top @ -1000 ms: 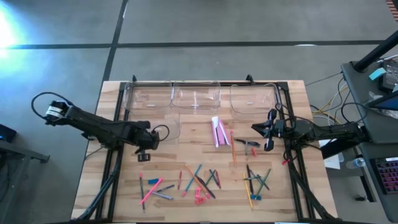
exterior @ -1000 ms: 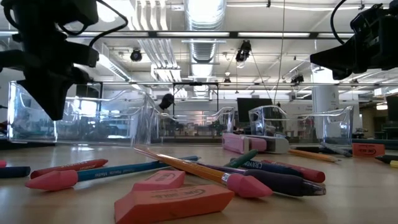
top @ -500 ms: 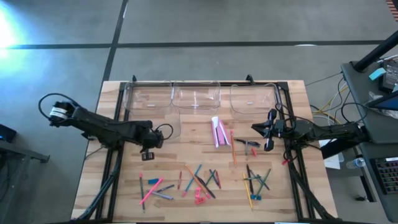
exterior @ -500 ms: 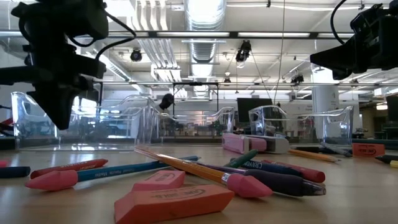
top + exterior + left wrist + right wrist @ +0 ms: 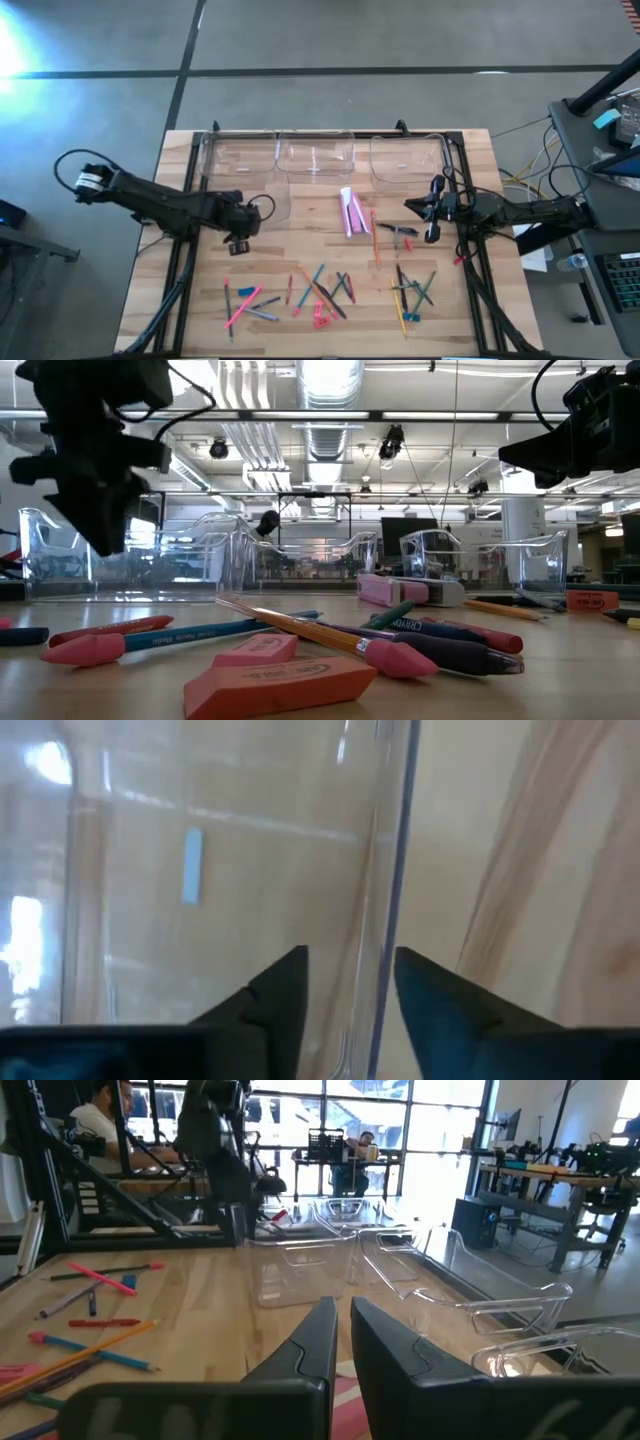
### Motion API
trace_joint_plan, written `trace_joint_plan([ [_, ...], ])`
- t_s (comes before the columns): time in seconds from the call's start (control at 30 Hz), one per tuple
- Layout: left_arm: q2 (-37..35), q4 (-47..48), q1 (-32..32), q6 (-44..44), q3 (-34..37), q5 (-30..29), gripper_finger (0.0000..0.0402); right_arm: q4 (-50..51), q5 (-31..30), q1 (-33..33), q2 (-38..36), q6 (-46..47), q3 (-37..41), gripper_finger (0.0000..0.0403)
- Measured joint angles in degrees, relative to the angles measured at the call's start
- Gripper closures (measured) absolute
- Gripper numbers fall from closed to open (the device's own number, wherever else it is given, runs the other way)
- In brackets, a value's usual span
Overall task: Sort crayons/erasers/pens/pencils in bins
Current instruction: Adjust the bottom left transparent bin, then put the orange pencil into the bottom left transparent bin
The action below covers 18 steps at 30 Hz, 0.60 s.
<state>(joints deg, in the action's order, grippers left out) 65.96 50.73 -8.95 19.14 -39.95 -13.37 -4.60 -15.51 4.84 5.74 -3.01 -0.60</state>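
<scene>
Left tool over the near-left bin, fingers apart, nothing between them.

My left tool hangs above the fourth bin, at about 9 o'clock on the counter; its fingers straddle the bin's clear wall and hold nothing. A small pale blue piece lies on the bin floor. My right tool waits at 3 o'clock, fingers almost together, empty. The other bins line the 12 o'clock edge. Erasers sit in the loose pile toward 6 o'clock, among pencils and pens. Judgement: erasers are light, rubbery, grippy, not fragile, so pinch across the short sides. Pencils and pens are stiff, smooth and prone to roll; take them mid-length, across the shaft. Bin walls look thin and slick; avoid clipping them.
</scene>
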Motion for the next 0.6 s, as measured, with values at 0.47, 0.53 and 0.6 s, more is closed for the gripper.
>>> trace_joint_plan([
  [0.47, -5.47, -20.12, -7.18, -5.32, -5.02, -0.22, 0.0233, 0.0, -0.02, 0.0, 0.0, 0.0, 0.01, 0.0376],
  [0.53, -2.72, -25.58, -9.87, -7.62, -5.08, -0.3, 0.0233, 0.01, -0.02, 0.0, 0.0, 0.0, 0.01, 0.0376],
  [0.6, 0.93, -31.69, -11.97, -9.83, -5.41, -0.44, 0.0233, 0.02, 0.0, 0.0, 0.0, 0.0, 0.0, 0.0376],
])
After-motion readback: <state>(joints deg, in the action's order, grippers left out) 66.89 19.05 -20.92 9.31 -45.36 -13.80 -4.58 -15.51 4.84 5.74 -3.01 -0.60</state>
